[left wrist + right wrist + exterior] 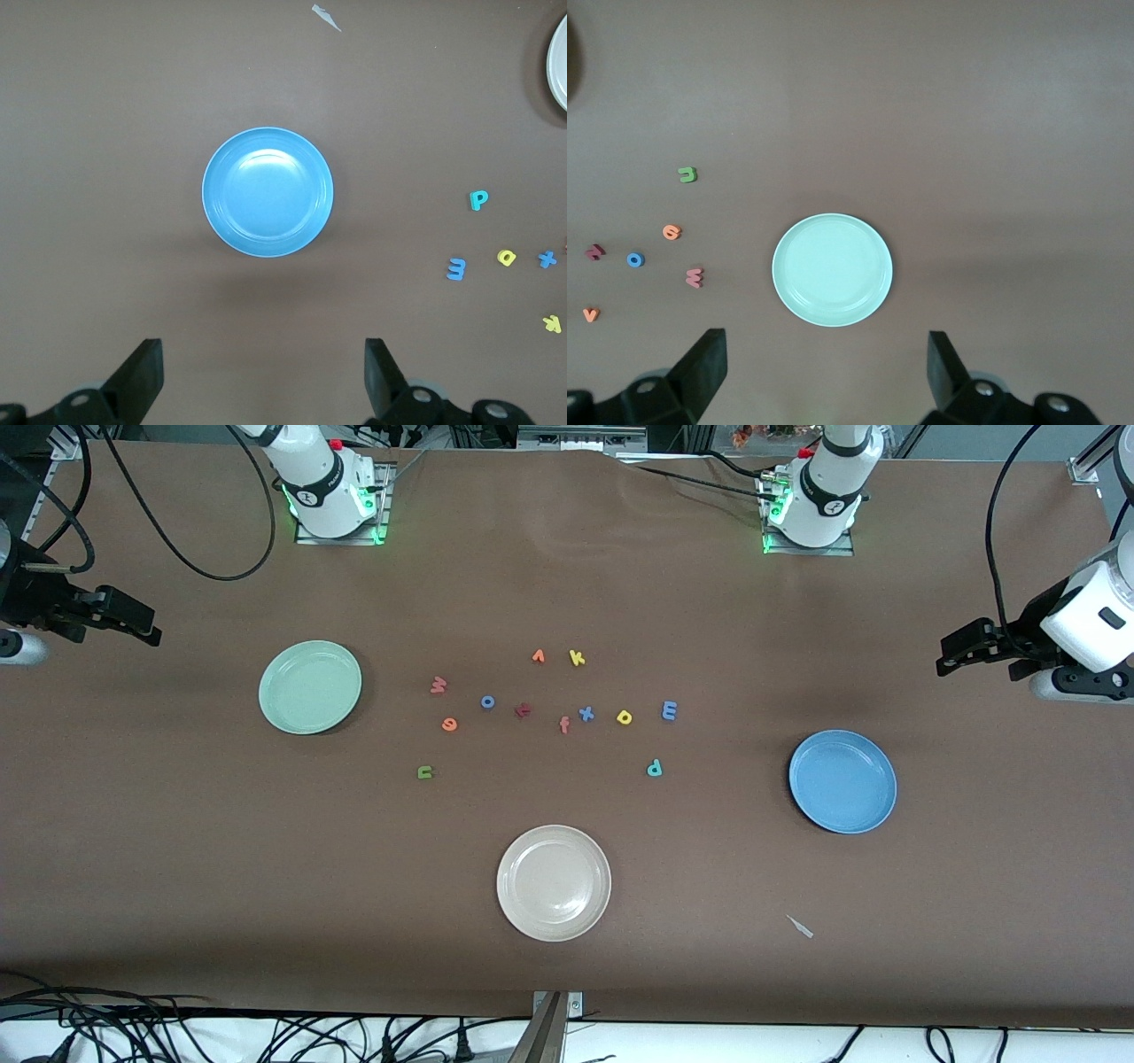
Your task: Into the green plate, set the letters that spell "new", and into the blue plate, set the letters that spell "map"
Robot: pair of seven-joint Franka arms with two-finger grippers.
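Note:
The green plate [310, 687] [833, 269] lies toward the right arm's end and holds nothing. Between the plates lie the salmon w [438, 685] [695, 278], orange e [450, 724] [671, 232] and green n [425, 772] [687, 174]. Likewise bare, the blue plate [842, 781] [267, 192] lies toward the left arm's end, with the blue m [670, 710] [456, 268], yellow a [625, 717] [506, 258] and teal p [655, 768] [478, 200] nearby. My left gripper [952, 651] [263, 354] hangs open over the table's end. My right gripper [142, 622] [824, 347] hangs open over the right arm's end.
A beige plate [554, 883] sits nearest the front camera. Other loose letters lie among the task's own: blue o [487, 701], dark red t [524, 709], salmon f [564, 725], blue x [586, 713], orange v [538, 656], yellow k [577, 658]. A small pale scrap [800, 926] lies near the front edge.

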